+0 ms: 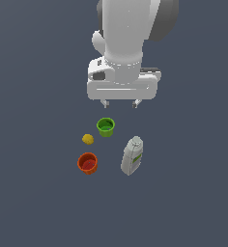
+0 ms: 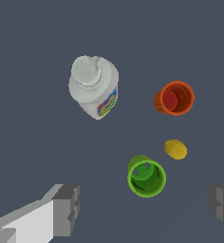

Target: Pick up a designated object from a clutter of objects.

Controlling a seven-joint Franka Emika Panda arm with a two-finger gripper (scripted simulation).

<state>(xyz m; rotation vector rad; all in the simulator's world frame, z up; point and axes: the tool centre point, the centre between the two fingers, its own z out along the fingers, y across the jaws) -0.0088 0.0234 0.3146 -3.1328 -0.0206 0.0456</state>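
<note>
The orange-red cup [image 1: 87, 163] [image 2: 174, 98] stands upright on the dark floor, its red inside showing. Close by are a green cup [image 1: 106, 127] [image 2: 146, 176], a small yellow ball [image 1: 88, 139] [image 2: 175, 149] and a white bottle [image 1: 132, 155] [image 2: 94, 85] with a coloured label. My gripper [image 1: 121, 103] [image 2: 144, 209] hangs open above the clutter, over a spot just beyond the green cup, holding nothing. Its grey fingers [image 2: 66, 210] stand wide apart in the wrist view.
The white arm [image 1: 128, 34] rises at the top of the exterior view. The four objects lie in a tight group on a plain dark grey surface [image 1: 34, 193].
</note>
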